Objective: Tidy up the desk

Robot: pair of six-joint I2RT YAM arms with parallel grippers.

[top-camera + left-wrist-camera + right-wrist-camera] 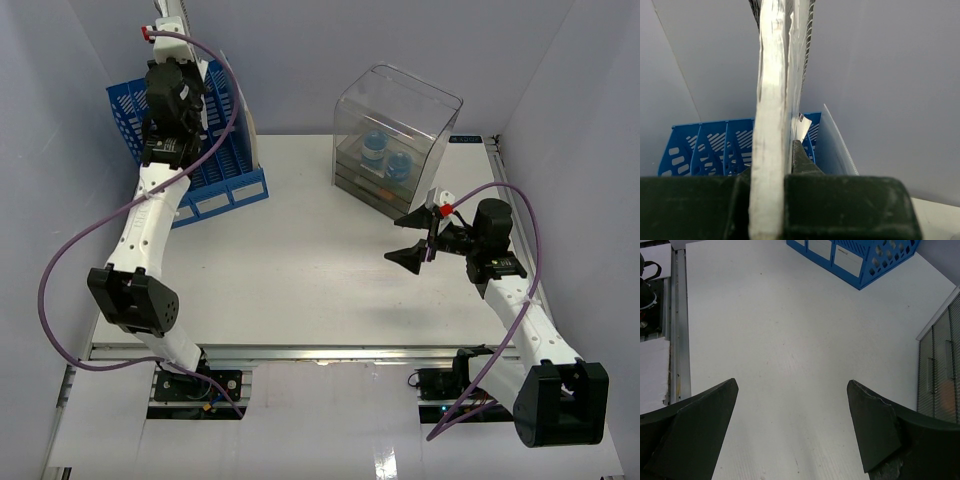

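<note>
**Left arm clamps pad above rack**

At ten o'clock the left gripper (771, 172) is clenched on an upright white-edged pad (767, 100) over the blue file rack (230, 170). The right gripper (420, 240) hangs splayed at four o'clock over the desk (300, 260), which spreads beneath both arms.

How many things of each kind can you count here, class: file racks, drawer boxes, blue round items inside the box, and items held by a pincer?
blue file rack: 1
clear drawer box: 1
blue round items in the box: 2
flat white item held by the left pincer: 1
Total: 5
</note>
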